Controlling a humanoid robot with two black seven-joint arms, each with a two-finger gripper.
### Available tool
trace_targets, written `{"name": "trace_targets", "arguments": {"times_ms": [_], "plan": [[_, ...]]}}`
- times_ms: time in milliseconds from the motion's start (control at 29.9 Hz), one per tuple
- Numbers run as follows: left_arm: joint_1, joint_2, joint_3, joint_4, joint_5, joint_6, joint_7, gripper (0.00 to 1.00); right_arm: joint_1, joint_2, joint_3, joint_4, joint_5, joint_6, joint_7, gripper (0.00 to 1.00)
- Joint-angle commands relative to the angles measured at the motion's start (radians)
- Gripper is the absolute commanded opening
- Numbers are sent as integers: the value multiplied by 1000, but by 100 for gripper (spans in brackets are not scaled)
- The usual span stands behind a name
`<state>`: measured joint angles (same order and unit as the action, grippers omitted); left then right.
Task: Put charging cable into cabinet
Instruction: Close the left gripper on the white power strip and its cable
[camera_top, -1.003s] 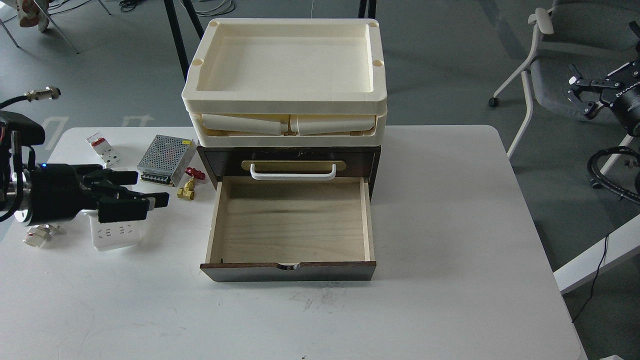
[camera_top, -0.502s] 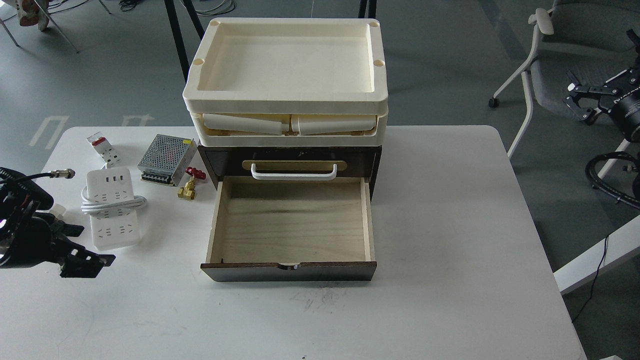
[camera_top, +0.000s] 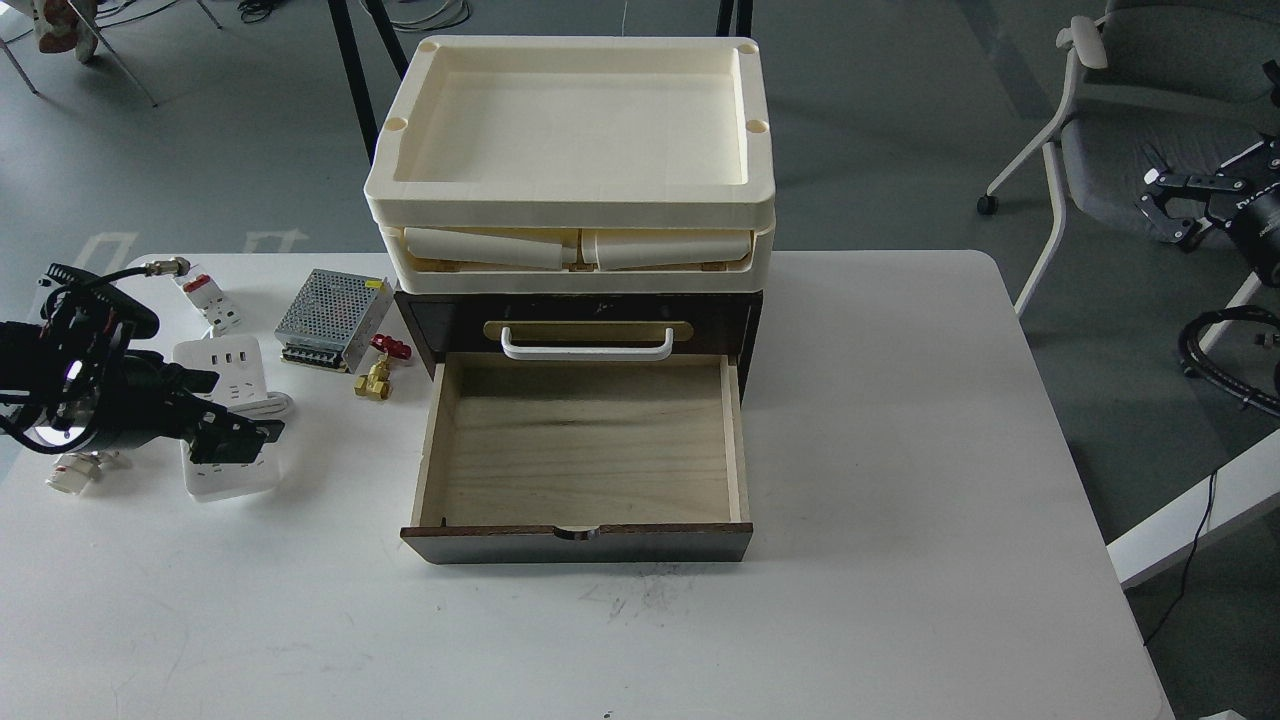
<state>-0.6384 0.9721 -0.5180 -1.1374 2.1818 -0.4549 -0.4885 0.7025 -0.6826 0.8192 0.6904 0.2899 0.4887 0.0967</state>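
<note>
Near the bench's left edge, the black left gripper (camera_top: 235, 440) is hovering over the flat white charging cable (camera_top: 222, 415); its jaws are open. Reaching is in hand; next, a grasp, then carrying to the dark wooden cabinet (camera_top: 578, 545), whose one pale drawer is standing open. Right gripper (camera_top: 1170, 205), jaws parted, is idling beyond the right edge.

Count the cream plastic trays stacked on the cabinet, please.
2. The upper tray sits on the lower tray, which rests on the cabinet. More could be hidden between them.
</note>
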Motion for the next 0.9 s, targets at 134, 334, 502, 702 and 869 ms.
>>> {"name": "trace_targets", "arguments": {"times_ms": [134,334,502,702,869], "plan": [[-75,-73,88,163,0,117,0,98,-3,0,0,-2,0,0,0,100],[-122,-101,234,260,0,208,0,98,-8,2,0,-2,0,0,0,100],[-121,-122,239,295,0,225,0,97,-8,0,0,-2,0,0,0,100],[-122,-173,253,367,0,249,0,96,-11,0,0,-2,0,0,0,100],[-124,-208,283,445,0,291,0,95,-15,0,0,-2,0,0,0,100]]}}
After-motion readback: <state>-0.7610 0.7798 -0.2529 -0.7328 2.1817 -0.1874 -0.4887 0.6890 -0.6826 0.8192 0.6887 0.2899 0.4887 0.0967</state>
